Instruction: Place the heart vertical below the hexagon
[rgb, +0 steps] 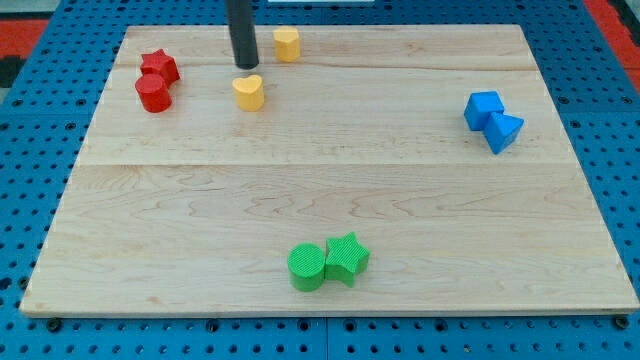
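Starting near the tabletop's (200, 200) far left corner, a red star (160, 66) touches a red cylinder (153, 93) just below it. My tip (245, 66) comes next, a bare rod with no pincer to open or close, resting just above the yellow heart (249, 92). Close by the far edge stands the yellow hexagon (287, 44), up and right of the heart. Near the bottom edge, a green cylinder (307, 267) touches a green star (347, 258). By the right edge, a blue cube (484, 109) touches a blue triangular block (503, 131).
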